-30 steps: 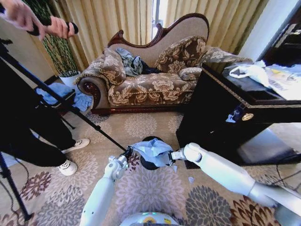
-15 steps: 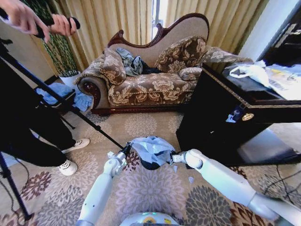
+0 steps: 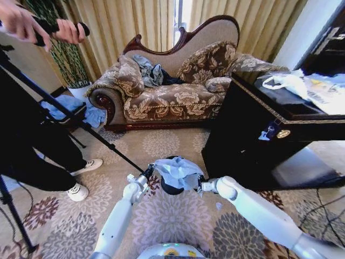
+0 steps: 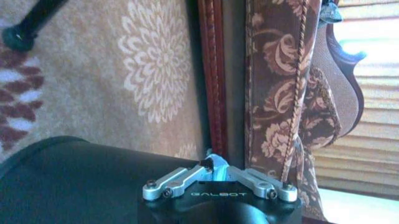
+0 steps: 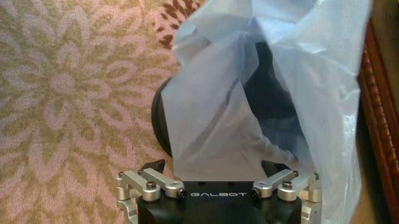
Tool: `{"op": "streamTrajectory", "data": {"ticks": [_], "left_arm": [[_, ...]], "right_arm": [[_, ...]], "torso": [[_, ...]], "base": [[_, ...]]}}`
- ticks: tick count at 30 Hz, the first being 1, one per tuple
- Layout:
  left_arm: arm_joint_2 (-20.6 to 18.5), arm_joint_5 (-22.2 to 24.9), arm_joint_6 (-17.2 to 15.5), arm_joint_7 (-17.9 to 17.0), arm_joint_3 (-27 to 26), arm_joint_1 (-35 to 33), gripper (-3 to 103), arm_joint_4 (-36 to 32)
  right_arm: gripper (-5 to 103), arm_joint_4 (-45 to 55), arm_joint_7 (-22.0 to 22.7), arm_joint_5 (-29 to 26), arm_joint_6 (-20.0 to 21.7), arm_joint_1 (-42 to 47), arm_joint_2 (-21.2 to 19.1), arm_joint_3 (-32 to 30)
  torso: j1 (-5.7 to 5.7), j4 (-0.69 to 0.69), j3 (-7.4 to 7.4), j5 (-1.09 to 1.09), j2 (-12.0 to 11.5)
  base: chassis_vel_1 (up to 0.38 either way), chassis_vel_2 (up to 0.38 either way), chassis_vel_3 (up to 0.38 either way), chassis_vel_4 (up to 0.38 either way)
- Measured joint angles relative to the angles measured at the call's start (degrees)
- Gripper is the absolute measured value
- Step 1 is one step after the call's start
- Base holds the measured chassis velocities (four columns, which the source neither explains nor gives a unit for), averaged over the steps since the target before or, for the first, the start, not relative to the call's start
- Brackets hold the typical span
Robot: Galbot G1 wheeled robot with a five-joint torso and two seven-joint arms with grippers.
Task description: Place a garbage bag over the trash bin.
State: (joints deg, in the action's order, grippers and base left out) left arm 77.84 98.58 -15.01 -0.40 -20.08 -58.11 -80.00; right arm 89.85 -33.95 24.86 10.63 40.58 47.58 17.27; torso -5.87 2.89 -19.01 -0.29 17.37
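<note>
The pale blue garbage bag (image 3: pixel 177 171) lies crumpled over the top of the black trash bin (image 3: pixel 171 189) on the carpet in front of me. My left gripper (image 3: pixel 148 172) is at the bag's left edge, its jaws drawn together on a scrap of blue plastic (image 4: pixel 210 157) beside the bin's dark wall (image 4: pixel 68 186). At the bag's right edge is my right gripper (image 3: pixel 200 186). Seen from the right wrist, its fingers (image 5: pixel 274 166) stand apart with the bag sheet (image 5: pixel 249 93) running between them over the bin's opening (image 5: pixel 274 107).
A patterned sofa (image 3: pixel 172 91) stands behind the bin, and a dark cabinet (image 3: pixel 269 135) is close on the right. A person's legs and a tripod leg (image 3: pixel 97 135) are on the left. Flowered carpet (image 3: pixel 178 216) lies in front of me.
The bag has shifted slightly right over the bin. My right arm has drawn back towards me and lower; the left gripper has shifted slightly right.
</note>
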Motion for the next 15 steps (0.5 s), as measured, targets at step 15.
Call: {"op": "streamTrajectory", "data": {"ticks": [15], "left_arm": [[-0.8,-1.3,0.3,1.2,-0.6,0.8,0,3.2]], "right_arm": [[100,-3.1,1.0,2.8,0.4,1.5,6.0,-0.1]], "torso": [[0.0,0.0,0.0,0.0,0.0]], "base": [[0.0,0.0,0.0,0.0]]}}
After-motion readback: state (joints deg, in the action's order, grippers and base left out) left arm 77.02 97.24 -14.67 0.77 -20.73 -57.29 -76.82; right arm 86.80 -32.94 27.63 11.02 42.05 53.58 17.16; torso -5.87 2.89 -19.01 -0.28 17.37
